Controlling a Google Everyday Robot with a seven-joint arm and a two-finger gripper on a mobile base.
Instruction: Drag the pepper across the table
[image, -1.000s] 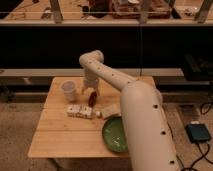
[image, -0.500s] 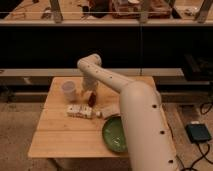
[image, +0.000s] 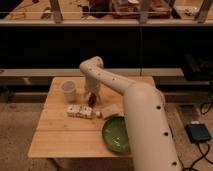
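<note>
**Layout, near to far**

1. The white arm (image: 147, 125) enters at the near right and crosses above the table (image: 55, 140).
2. A green plate (image: 114, 135) lies at the near right of the table, partly hidden by the arm.
3. Behind the plate is a white bottle lying on its side. A pale wedge-like piece (image: 111, 111) lies just to its right.
4. The pepper (image: 92, 100) lies near the table's middle, just behind the bottle.
5. The gripper (image: 93, 94) hangs from the wrist directly over the pepper, at or very near contact. It is part open, not clamped on the pepper.
6. A white cup (image: 68, 91) stands upright to the left of the pepper, near it but not touching.

**Step in hand (judgement)**

The gripper appears to be settling onto the pepper before the drag.

- Keep light downward contact, so the pepper slides and does not roll free.
- Hold the wrist height constant, so the pepper stays on the planks.
- Choose a path along the open strip between the cup and the bottle, or towards the far edge. The bottle sits close on the near side and would be pushed first.
- Move slowly; an oval body tends to pivot out from under a single contact.

**Count**

- Pepper: 1
- White cup: 1
- Green plate: 1
- White bottle: 1
- Pale wedge-like piece: 1
- Arm: 1, with 1 gripper
</note>
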